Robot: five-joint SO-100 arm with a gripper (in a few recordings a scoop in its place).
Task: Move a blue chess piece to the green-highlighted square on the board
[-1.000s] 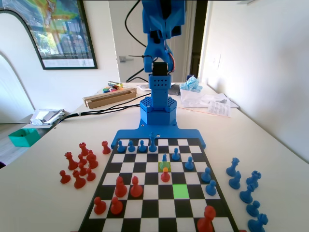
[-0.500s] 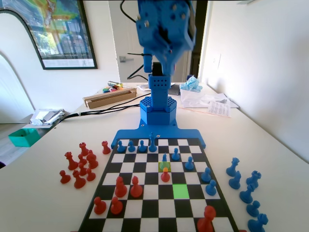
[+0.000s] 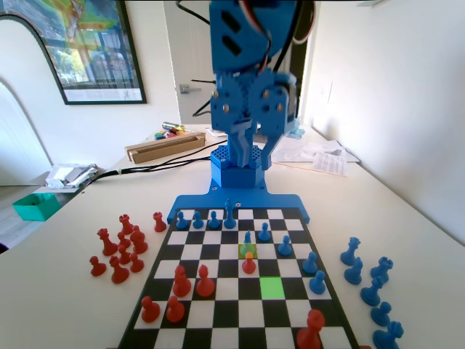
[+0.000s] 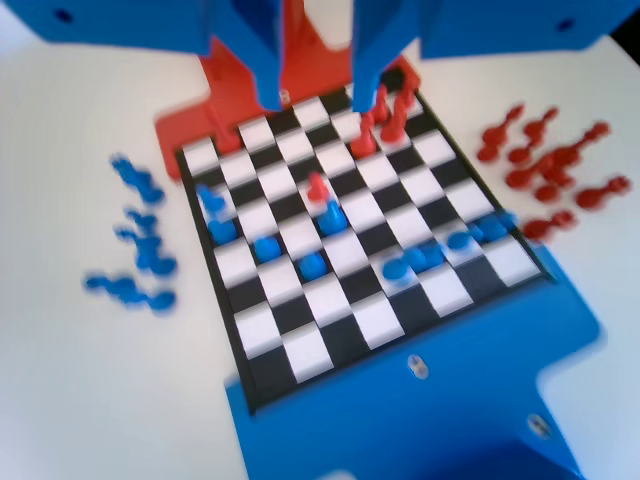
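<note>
Fixed view: my pincer (image 3: 253, 154) hangs high above the board's (image 3: 218, 309) far end, jaws parted w/ nothing between them. Blue chess piece (image 3: 248, 238) stands upright, long axis vertical, smooth plastic w/ round tip on flared base, on the yellow-olive square (image 3: 248, 250), red pawn (image 3: 248, 263) just in front. Green-highlighted square (image 3: 272, 287) sits nearer the camera, one column right, bare.

Wrist view: blurred. Pincer (image 4: 315, 95) jaws apart at top edge; board (image 4: 330, 345) seen from above, blue pawn (image 4: 331, 217) beside red one (image 4: 317, 187) mid-board. No colour tint on squares here.
</note>
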